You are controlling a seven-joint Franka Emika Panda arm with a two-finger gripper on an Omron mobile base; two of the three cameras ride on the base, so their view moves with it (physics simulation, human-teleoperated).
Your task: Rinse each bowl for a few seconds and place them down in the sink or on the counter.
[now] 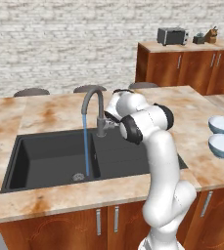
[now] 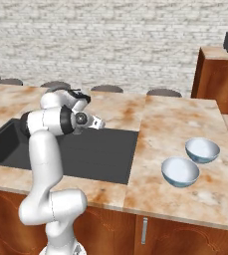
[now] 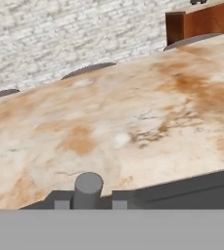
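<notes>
Faucet (image 1: pixel 95 105): running into the sink (image 1: pixel 45 158).
Bowls (image 2: pixel 180 172) (image 2: pixel 202 150): both on the counter (image 2: pixel 175 119), at your 3 o'clock, unrinsed.
Gripper (image 2: pixel 96 122): by the faucet base, holding nothing; gap between jaws you cannot tell.
Left: rinse both.

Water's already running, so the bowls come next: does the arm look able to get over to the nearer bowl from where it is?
Probably yes. The nearer bowl sits in the open on the counter, beside the other bowl, with bare marble between it and the sink; nothing blocks the end effector.

two bowls (image 2: pixel 180 172) (image 2: pixel 202 150), one sink (image 1: pixel 45 158), one faucet (image 1: pixel 93 110)
</notes>
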